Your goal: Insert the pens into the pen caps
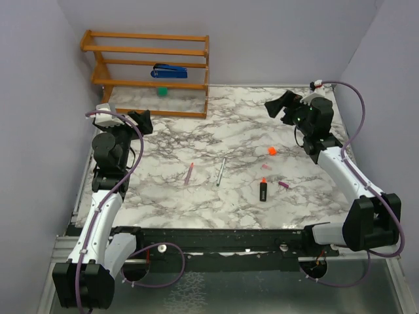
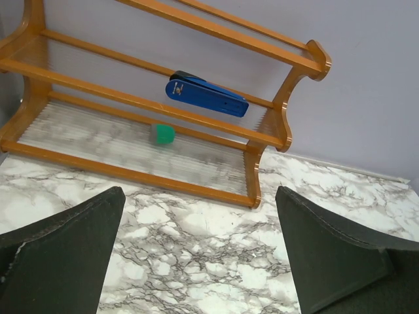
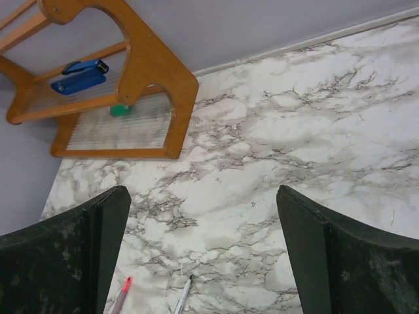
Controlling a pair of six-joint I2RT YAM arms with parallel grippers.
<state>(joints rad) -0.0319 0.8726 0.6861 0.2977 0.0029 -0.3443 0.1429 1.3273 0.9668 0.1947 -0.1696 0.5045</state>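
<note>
Three pens lie mid-table: a slim pink pen (image 1: 188, 173), a slim silver-grey pen (image 1: 221, 171) and a short black marker with an orange tip (image 1: 263, 189). The pink pen's tip (image 3: 122, 294) and the grey pen's tip (image 3: 182, 296) show at the bottom of the right wrist view. An orange cap (image 1: 272, 151), a pale pink cap (image 1: 266, 167) and a magenta cap (image 1: 283, 185) lie near the marker. My left gripper (image 1: 142, 122) is open and empty at the far left, raised above the table. My right gripper (image 1: 281, 108) is open and empty at the far right, raised.
A wooden rack (image 1: 150, 72) stands at the back left, holding a blue stapler (image 1: 169, 70) and a small green block (image 1: 162, 91). It also shows in the left wrist view (image 2: 196, 124) and the right wrist view (image 3: 141, 72). Purple walls close in the table.
</note>
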